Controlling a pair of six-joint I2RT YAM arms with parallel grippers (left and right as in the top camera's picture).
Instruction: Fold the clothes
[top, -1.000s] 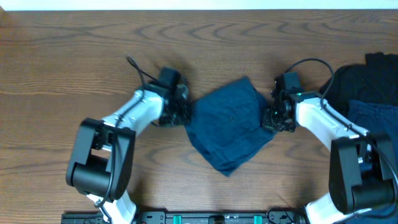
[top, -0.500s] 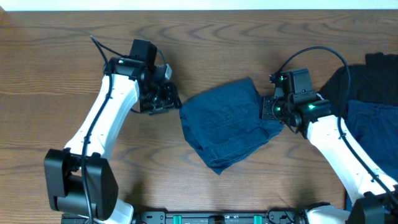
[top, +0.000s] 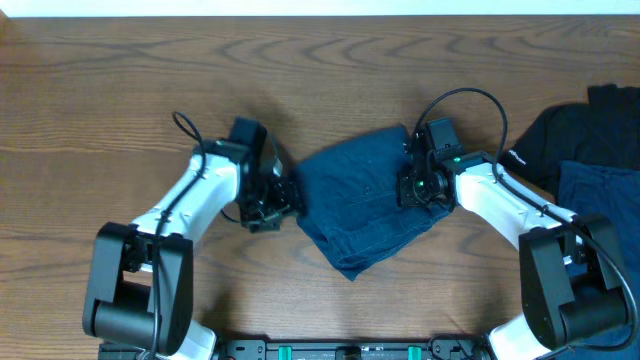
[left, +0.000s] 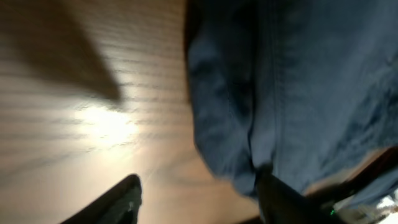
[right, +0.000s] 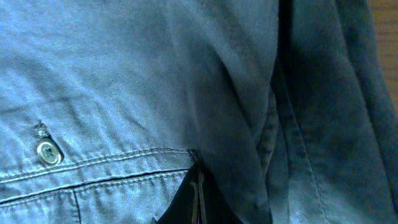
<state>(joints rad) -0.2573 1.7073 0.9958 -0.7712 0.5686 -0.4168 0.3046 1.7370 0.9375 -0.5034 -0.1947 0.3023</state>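
Wood-grain surface (top: 120, 90), as I see it remotely. Item: denim shorts (top: 365, 205), dark blue, bunched, lying mid-surface. Left jaws: spread, just beside the shorts' left side. Right jaws: pressed together against their right side. Dark garments (top: 590, 130): heaped at the surface's right edge.

A second ago the left gripper (top: 283, 197) was closed at the left edge of the shorts (top: 365, 215). It then swung up and away over the tabletop (top: 100, 120). Now it is back just beside that edge, with its fingers spread apart. One finger may touch the cloth, but the wrist view is too blurry to tell. The right gripper (top: 410, 187) has moved only slightly left, still at the right side of the shorts.
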